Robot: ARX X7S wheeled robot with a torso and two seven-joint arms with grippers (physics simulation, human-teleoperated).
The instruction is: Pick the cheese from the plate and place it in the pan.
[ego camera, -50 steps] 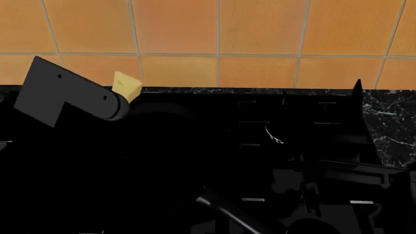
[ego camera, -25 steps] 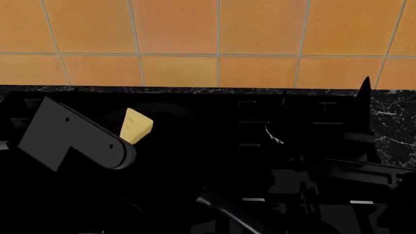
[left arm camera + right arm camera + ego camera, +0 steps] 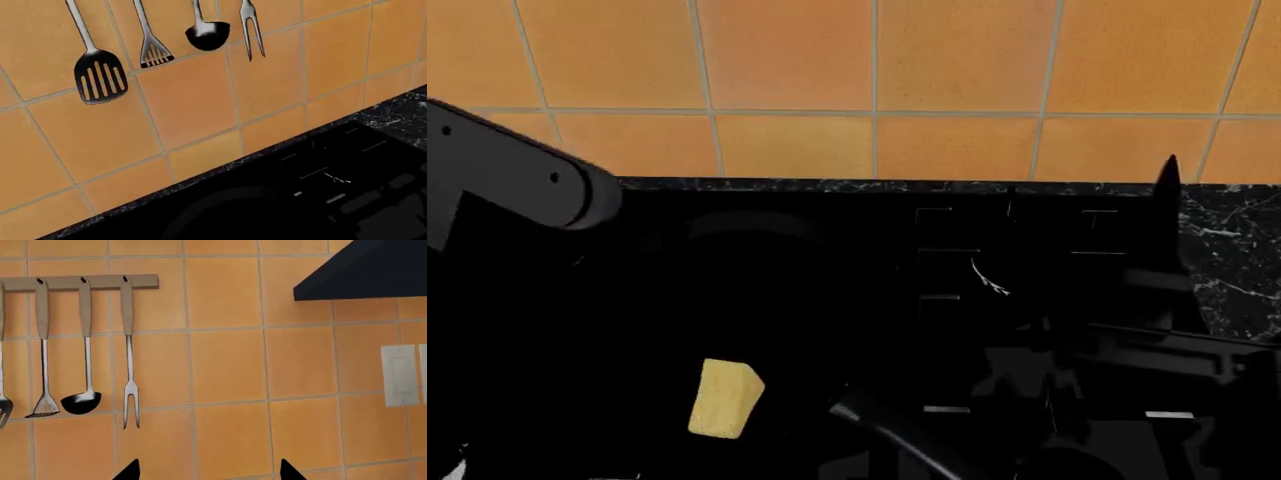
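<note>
The cheese [image 3: 725, 400], a pale-yellow wedge, lies free on the dark surface inside the black pan, whose rim [image 3: 754, 228] barely shows against the stove. The pan's glossy handle [image 3: 888, 430] runs toward the front just right of the cheese. My left arm [image 3: 514, 180] is raised at the far left, well above and apart from the cheese; its fingers are lost against the black stove. My right gripper [image 3: 207, 471] is open and empty, facing the tiled wall. The plate is out of view.
Black stove grates [image 3: 1014, 250] fill the right of the cooktop, with my right arm [image 3: 1148, 350] over them. A marble counter [image 3: 1228, 260] lies at the right. Utensils [image 3: 83, 400] hang on a wall rail, and a range hood [image 3: 367, 270] hangs above.
The cheese was held by my left gripper above the pan; now it is let go and lies lower in the pan. My left arm has risen up and to the left.
</note>
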